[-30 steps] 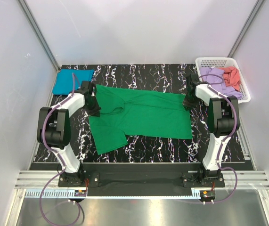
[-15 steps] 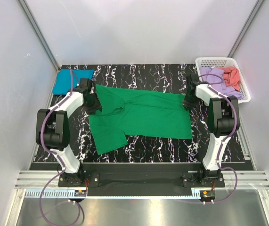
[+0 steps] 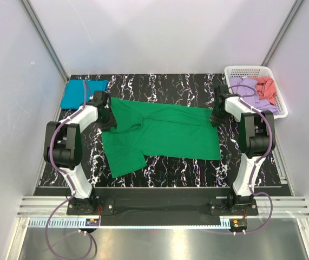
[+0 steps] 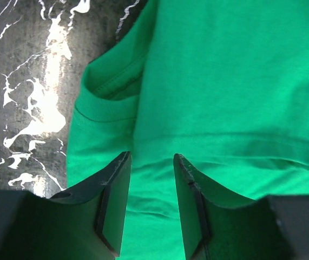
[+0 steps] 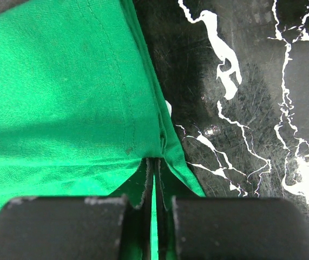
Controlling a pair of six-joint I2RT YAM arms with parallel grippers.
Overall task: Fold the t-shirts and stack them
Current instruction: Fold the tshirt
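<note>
The bright green t-shirt lies spread across the middle of the black marbled table, one sleeve toward the front left. My left gripper is open over its left end, near the collar; in the left wrist view green cloth shows between the jaws. My right gripper is shut on the shirt's far right hem corner; in the right wrist view the cloth bunches into the closed jaws. The folded teal-blue t-shirt lies at the back left. Lilac and coral shirts lie in the basket.
The white lattice basket stands at the back right corner. Bare marbled table shows behind the green shirt and along the front. White walls close in the left, back and right sides.
My left gripper has shifted slightly toward the back and left along the shirt's collar end. The right gripper and the shirt's right corner have not moved.
</note>
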